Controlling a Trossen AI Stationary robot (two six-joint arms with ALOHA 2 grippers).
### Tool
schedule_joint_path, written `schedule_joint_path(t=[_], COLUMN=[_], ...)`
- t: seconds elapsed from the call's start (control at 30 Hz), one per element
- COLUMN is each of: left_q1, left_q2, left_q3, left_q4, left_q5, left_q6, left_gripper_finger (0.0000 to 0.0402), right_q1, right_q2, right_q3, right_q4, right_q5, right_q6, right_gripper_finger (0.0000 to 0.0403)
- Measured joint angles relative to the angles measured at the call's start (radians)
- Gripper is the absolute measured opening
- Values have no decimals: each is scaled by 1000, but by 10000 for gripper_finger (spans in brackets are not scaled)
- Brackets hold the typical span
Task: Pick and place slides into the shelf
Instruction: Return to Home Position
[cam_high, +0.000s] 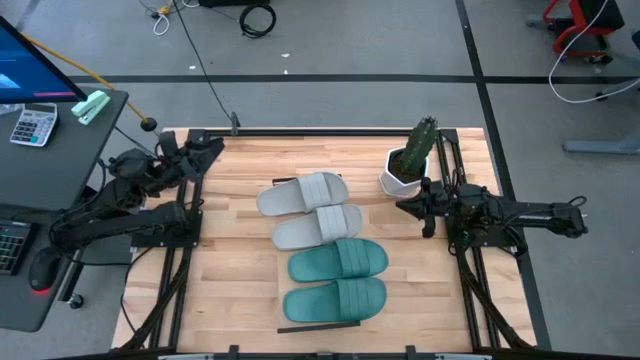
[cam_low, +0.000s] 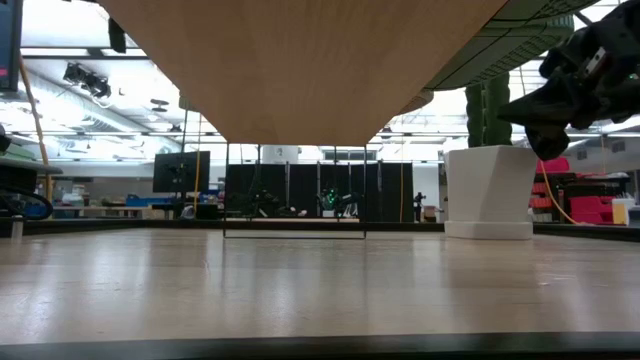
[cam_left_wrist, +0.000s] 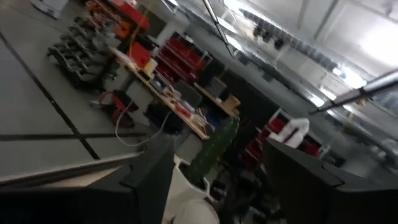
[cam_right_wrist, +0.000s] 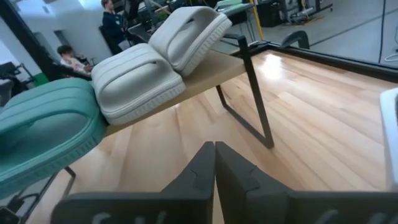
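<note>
Two pale grey slides (cam_high: 300, 193) (cam_high: 318, 226) and two teal-green slides (cam_high: 338, 260) (cam_high: 335, 298) lie in a row, soles down, on the shelf (cam_high: 318, 326) in the middle of the table. The right wrist view shows the shelf's wood board (cam_right_wrist: 208, 76) raised on thin dark legs, with the farthest grey slide (cam_right_wrist: 186, 34) lying askew at its end. My left gripper (cam_high: 205, 145) hangs open above the table's far left corner, far from the slides. My right gripper (cam_high: 405, 207) is shut at the right of the shelf and touches nothing.
A cactus in a white pot (cam_high: 410, 165) stands at the far right, close beside my right gripper. A desk with a calculator (cam_high: 33, 125) stands off the table's left side. Bare slatted tabletop (cam_high: 240, 280) lies on both sides of the shelf.
</note>
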Motion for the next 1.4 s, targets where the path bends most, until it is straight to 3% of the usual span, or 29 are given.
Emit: schedule_joint_path(t=[0.2, 0.47, 0.57, 0.77, 0.9, 1.4], left_q1=[-1, -4, -25, -59, -78, -165], left_q2=[1, 0, -8, -14, -43, -276], left_q3=[0, -12, -104, -359, -448, -527], left_q4=[-101, -77, 27, 540, 712, 704], left_q5=[99, 200, 220, 223, 254, 254], left_q6=[28, 188, 187, 184, 188, 313], left_gripper_finger=[202, 113, 77, 10, 8, 3], right_q1=[0, 0, 0, 0, 0, 0], right_q2=[0, 0, 0, 0, 0, 0], right_q3=[0, 0, 0, 0, 0, 0], right_q4=[1, 1, 1, 1, 1, 1], right_q5=[-2, -3, -4, -4, -4, -4], right_q6=[7, 7, 6, 6, 6, 6], right_gripper_finger=[16, 16, 16, 16, 16, 16])
